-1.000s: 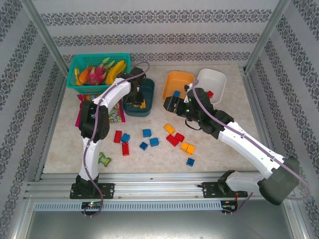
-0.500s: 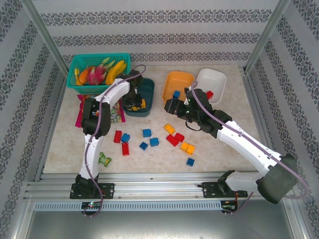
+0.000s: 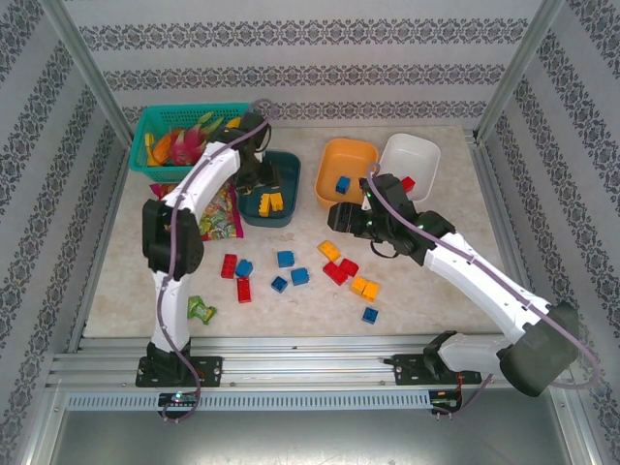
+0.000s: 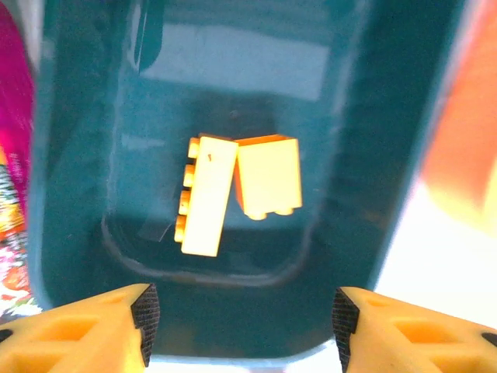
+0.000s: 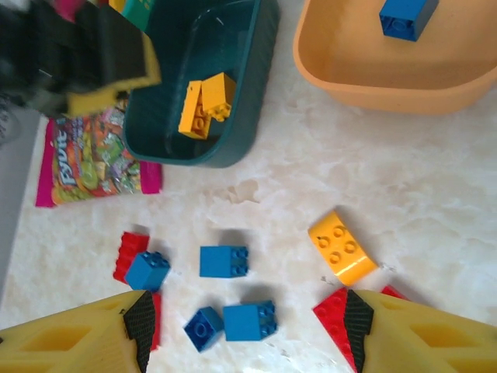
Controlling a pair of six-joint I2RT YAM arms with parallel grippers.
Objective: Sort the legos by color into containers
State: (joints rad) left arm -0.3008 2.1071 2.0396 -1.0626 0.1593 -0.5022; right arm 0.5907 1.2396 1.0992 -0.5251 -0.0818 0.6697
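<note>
The dark teal container (image 3: pixel 289 172) holds two yellow legos (image 4: pixel 206 194) lying side by side on its floor. My left gripper (image 4: pixel 242 326) hangs open just above them with nothing between its fingers; from the top view the left gripper (image 3: pixel 262 180) is over the tub's left half. The orange container (image 3: pixel 347 155) holds one blue lego (image 3: pixel 342 184). A red lego (image 3: pixel 408 183) lies in the white container (image 3: pixel 415 155). My right gripper (image 5: pixel 247 330) is open above the loose legos, with a blue lego (image 5: pixel 248 321) under the gap and a red lego (image 5: pixel 338 311) by its right finger.
Several red, blue and yellow legos lie scattered mid-table (image 3: pixel 300 276). A turquoise basket (image 3: pixel 145 131) of toy fruit stands at the back left, with a candy bag (image 3: pixel 221 221) in front of it. A small green figure (image 3: pixel 201 310) lies near the left arm's base.
The left gripper opened over the teal container and drew back toward the far side; a second yellow lego now lies in the tub. The right gripper shifted from the orange container toward the loose legos.
</note>
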